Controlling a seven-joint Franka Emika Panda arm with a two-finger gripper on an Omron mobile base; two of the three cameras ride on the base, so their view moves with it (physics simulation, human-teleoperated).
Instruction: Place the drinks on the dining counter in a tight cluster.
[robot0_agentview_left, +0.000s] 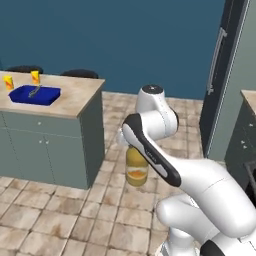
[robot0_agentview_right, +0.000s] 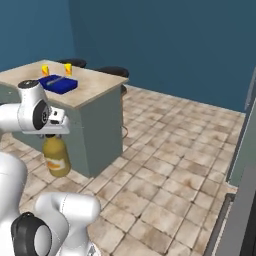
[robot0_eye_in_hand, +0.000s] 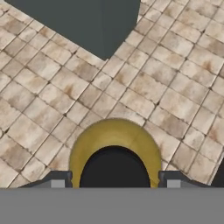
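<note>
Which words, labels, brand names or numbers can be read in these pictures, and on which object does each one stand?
No text is readable.
amber bottle: its orange label is a blurred patch without legible letters.
two small yellow objects on the dining counter: too small to show any print.

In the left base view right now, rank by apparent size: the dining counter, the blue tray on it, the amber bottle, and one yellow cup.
1. dining counter
2. amber bottle, though it hangs much nearer the camera
3. blue tray, close to the bottle in apparent size
4. yellow cup
</note>
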